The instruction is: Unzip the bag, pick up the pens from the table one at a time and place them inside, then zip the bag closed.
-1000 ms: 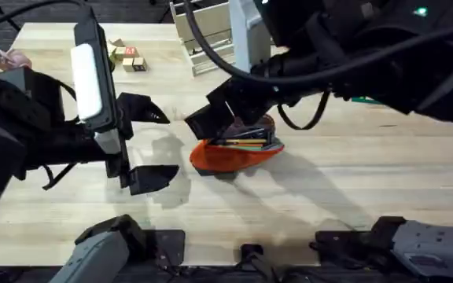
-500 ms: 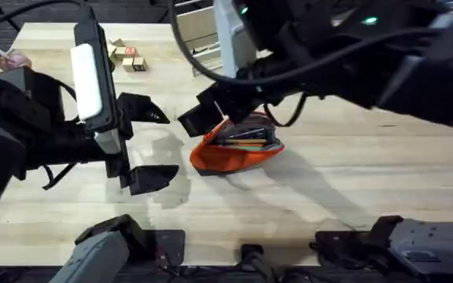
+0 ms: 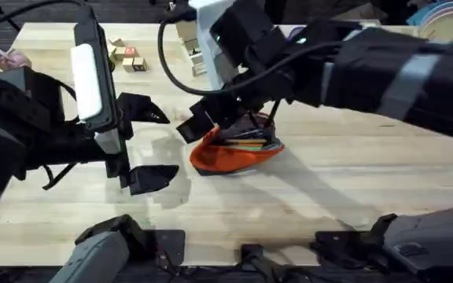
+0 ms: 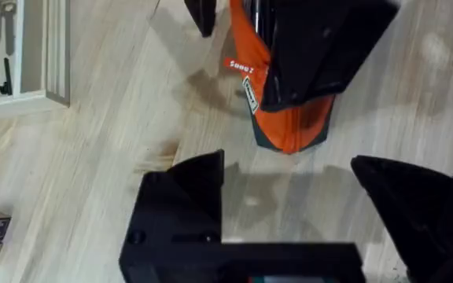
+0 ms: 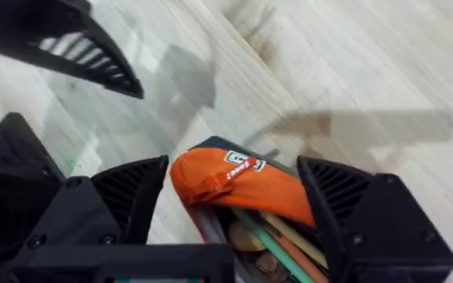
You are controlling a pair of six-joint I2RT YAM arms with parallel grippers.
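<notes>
Gaping soft orange oval bag (image 3: 230,155)

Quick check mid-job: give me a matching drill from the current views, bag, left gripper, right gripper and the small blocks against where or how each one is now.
Things:
1. bag
2. left gripper
3. right gripper
4. blocks

States:
A. far left part of the table, away from both arms
B. jaws open, off to one side of the bag, holding nothing
C. unzipped, pens showing inside
D. jaws open, straddling the bag's end

Pairs: 1-C, 2-B, 3-D, 4-A
</notes>
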